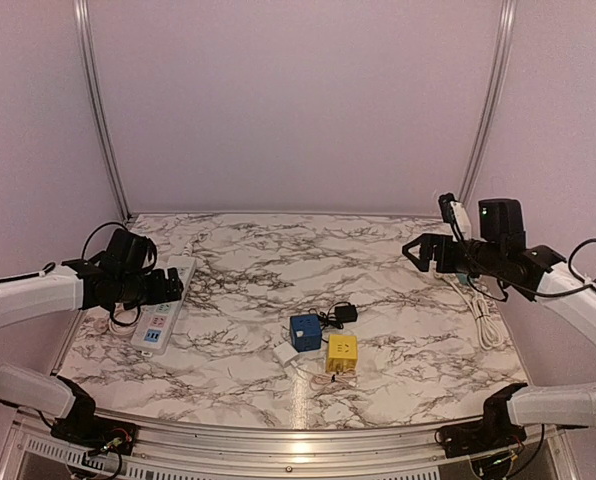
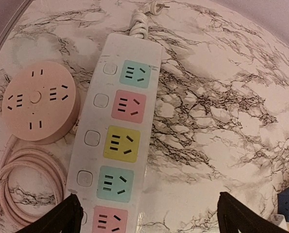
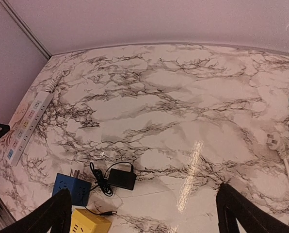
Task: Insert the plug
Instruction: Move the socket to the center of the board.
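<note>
On a marble table (image 1: 248, 250), close to the near edge, a yellow socket cube (image 1: 341, 352) sits just right of a small white block (image 1: 284, 354). A blue socket cube (image 1: 304, 331) stands just behind them. The black plug (image 1: 346, 314) lies loose on the marble just beyond and right of the blue cube, with its thin cord bunched beside it. Along the left edge lies a long white power strip (image 1: 165, 303) with coloured sockets, and a round pink socket (image 2: 38, 99) sits just beside it. The left claw (image 1: 168, 287) hovers over the strip, released and spread wide, holding nothing. By the right edge runs a white cord (image 1: 483, 318). The right claw (image 1: 421, 255) hangs above that side, also released and holding nothing. Open marble stretches between the arms to the far wall.
</note>
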